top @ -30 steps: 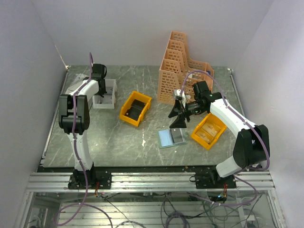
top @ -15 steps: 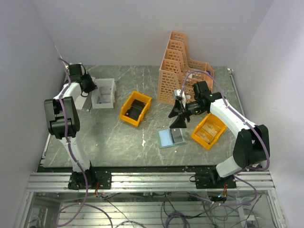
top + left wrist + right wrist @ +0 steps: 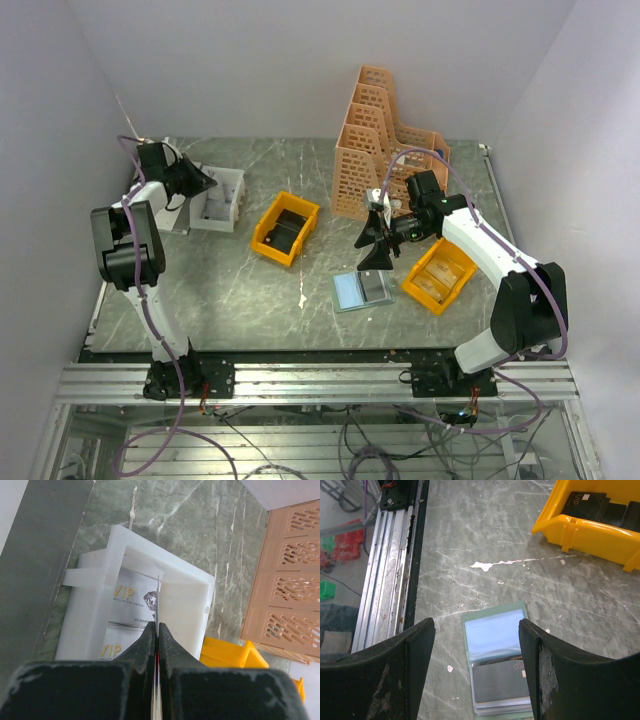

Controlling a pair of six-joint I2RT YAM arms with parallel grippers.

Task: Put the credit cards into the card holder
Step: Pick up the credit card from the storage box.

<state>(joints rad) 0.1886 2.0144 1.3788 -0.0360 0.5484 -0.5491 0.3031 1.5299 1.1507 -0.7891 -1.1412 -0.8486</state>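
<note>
Card holder (image 3: 362,290): lies open and flat on the marble table (image 3: 230,290) at about 5 o'clock from its centre. Shows, in the right wrist view, a dark card (image 3: 500,681) in one pocket and a bluish clear pocket next to it.

Right gripper (image 3: 476,624): hangs above the holder's 12 o'clock end, apart from it, jaws spread wide.

Left gripper (image 3: 157,630): sits at 10 o'clock of the table, above the white box (image 3: 90,630), jaws pressed together on a thin pale credit card (image 3: 158,600). Holds it edge-on to the wrist camera, sticking out past the fingertips.

Inside the box: white cards (image 3: 125,605) printed VIP, lying flat.

At 3 o'clock from the box: yellow bin (image 3: 270,252) with dark cards (image 3: 288,228).

Just beside the holder at its 3 o'clock: second yellow bin (image 3: 454,287) with tan cards (image 3: 435,278).

At 12 o'clock from the right gripper: peach lattice rack (image 3: 385,130), near the table's far edge.
</note>
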